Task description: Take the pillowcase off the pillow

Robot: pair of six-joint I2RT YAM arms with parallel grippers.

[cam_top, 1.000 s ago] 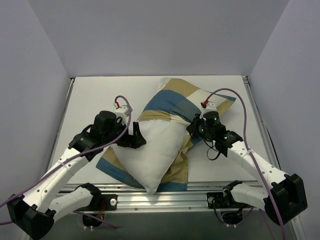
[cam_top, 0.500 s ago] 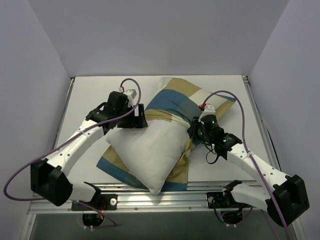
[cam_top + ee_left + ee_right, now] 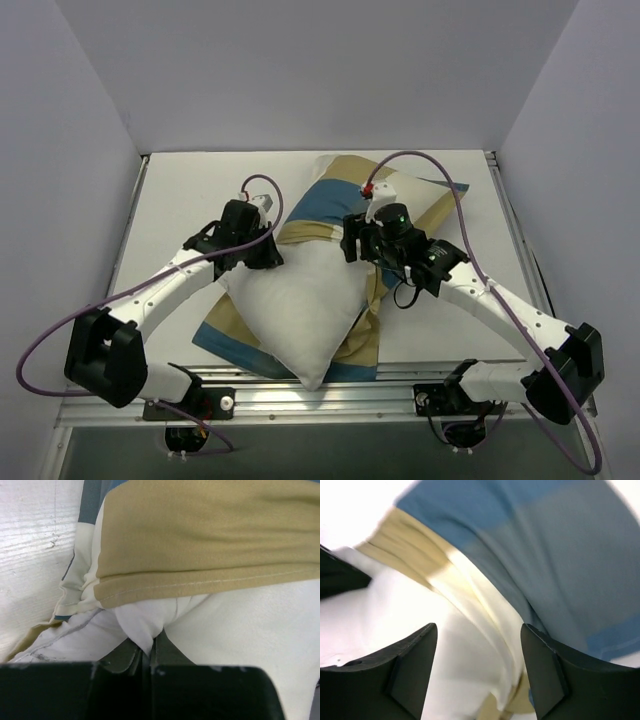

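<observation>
Pillowcase (image 3: 335, 200): large soft cloth cover in blue, tan and white patches. It is gathered over the far half of the pillow, and a flap of it is spread under the near half.
Pillow (image 3: 295, 305): big plump plain white cushion. Its near half is already bared and points toward the arm bases; the far half is covered.
Surface (image 3: 180, 190): white table top, on which both things are lying.
Left pincer (image 3: 147, 652): closed tightly. A small fold of white pillow cloth is pinched in it, just below the tan hem.
Right pincer (image 3: 477, 647): jaws are held well apart and nothing is gripped. It hangs over the hem, where tan and blue cloth meets the white cushion.
Handling: the cover is judged light, limp and easily bunched, so it will probably fold rather than slide off in one piece. The cushion is judged light but bulky, and it may be dragged along if it is not held.
Where to hold: the stitched tan hem at the opening is judged the best place, since doubled cloth is less likely to slip. The cushion is best pinned at its bared corner.
</observation>
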